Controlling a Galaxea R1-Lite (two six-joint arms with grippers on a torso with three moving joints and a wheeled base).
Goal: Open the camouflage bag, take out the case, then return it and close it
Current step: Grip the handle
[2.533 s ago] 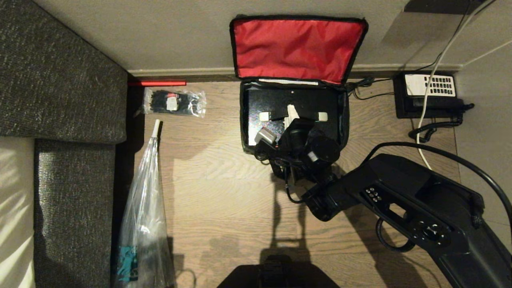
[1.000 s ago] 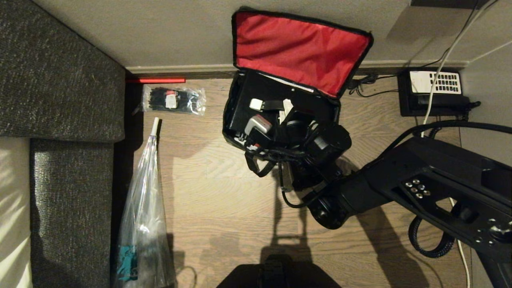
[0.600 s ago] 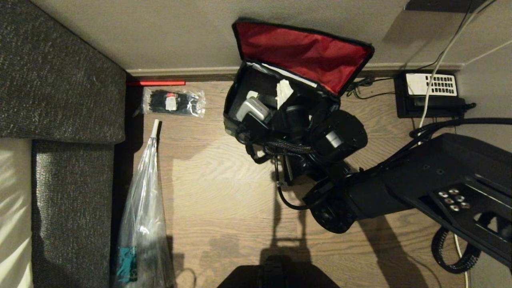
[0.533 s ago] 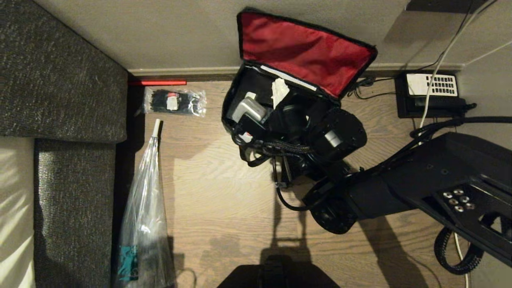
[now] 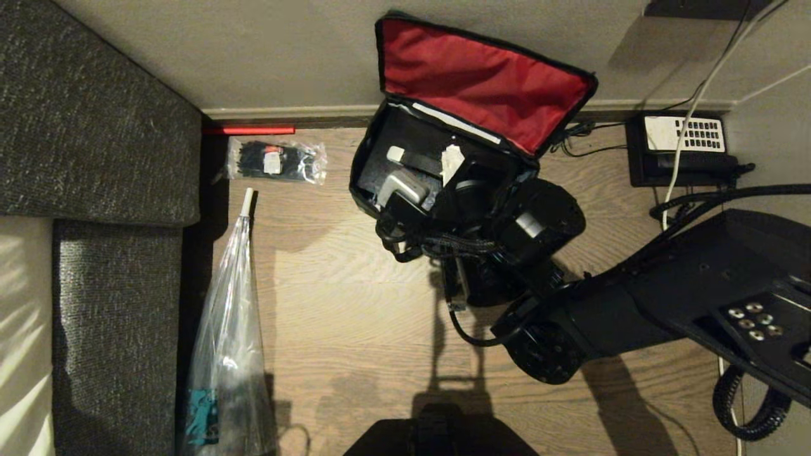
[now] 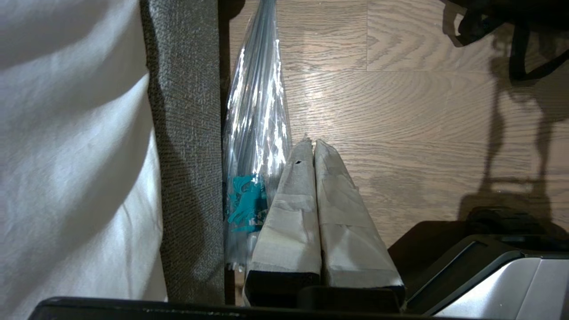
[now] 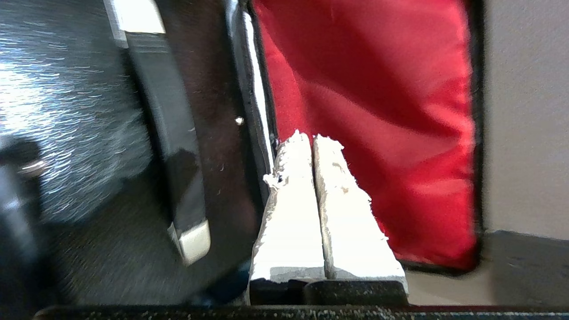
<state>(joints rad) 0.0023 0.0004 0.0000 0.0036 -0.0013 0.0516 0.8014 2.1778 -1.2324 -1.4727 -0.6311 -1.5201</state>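
The camouflage bag (image 5: 358, 185) lies open and skewed on the floor by the wall, its red-lined lid (image 5: 481, 79) propped up against the wall. Inside sits the black case (image 5: 405, 134), with a black handle (image 5: 419, 162) that has silver ends. My right gripper (image 5: 451, 161) reaches into the bag over the case. In the right wrist view this gripper (image 7: 311, 137) is shut with nothing between its taped fingers; the handle (image 7: 164, 111) lies beside them, apart, and the red lining (image 7: 378, 89) is behind. My left gripper (image 6: 311, 143) hangs shut and parked over the floor.
A black desk phone (image 5: 681, 149) with cables stands right of the bag. A clear packet of black ties (image 5: 275, 159) lies to its left, and a long clear plastic sleeve (image 5: 228, 354) runs along the grey upholstered furniture (image 5: 95, 126). Bare wooden floor lies in front.
The bag has been twisted out of square, so its lid now leans at a slant. My right gripper has shut and, in the last half second, drawn back slightly; the case's handle shows beside it.
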